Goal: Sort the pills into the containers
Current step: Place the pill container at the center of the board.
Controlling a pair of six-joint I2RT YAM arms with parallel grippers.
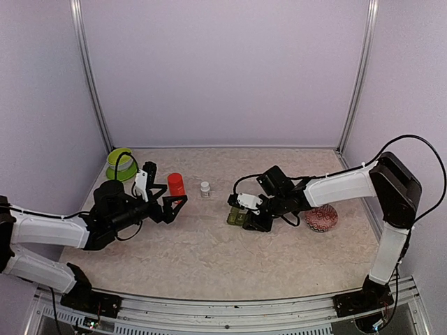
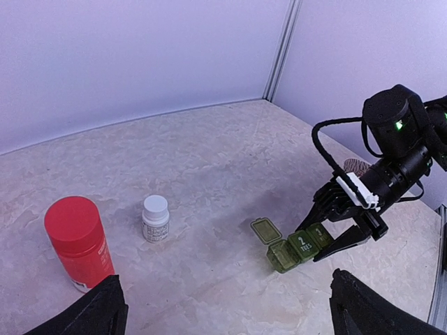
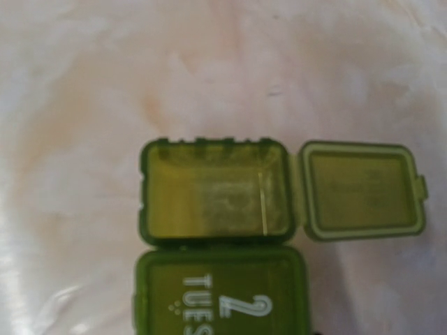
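Three joined dark green containers [image 2: 293, 248] sit on the table [image 2: 209, 160], right of centre. The end box [image 3: 216, 199] has its lid [image 3: 363, 199] flipped open; the next box is shut. Right gripper [image 2: 323, 234] straddles the row's far end and clamps it. Left gripper [image 1: 174, 208] hangs spread wide, holding nothing, just beside the red bottle [image 1: 176, 184]. White bottle [image 1: 204, 188] stands between red bottle and containers.

Joined dark green containers [image 3: 216, 202], end lid [image 3: 363, 199] open
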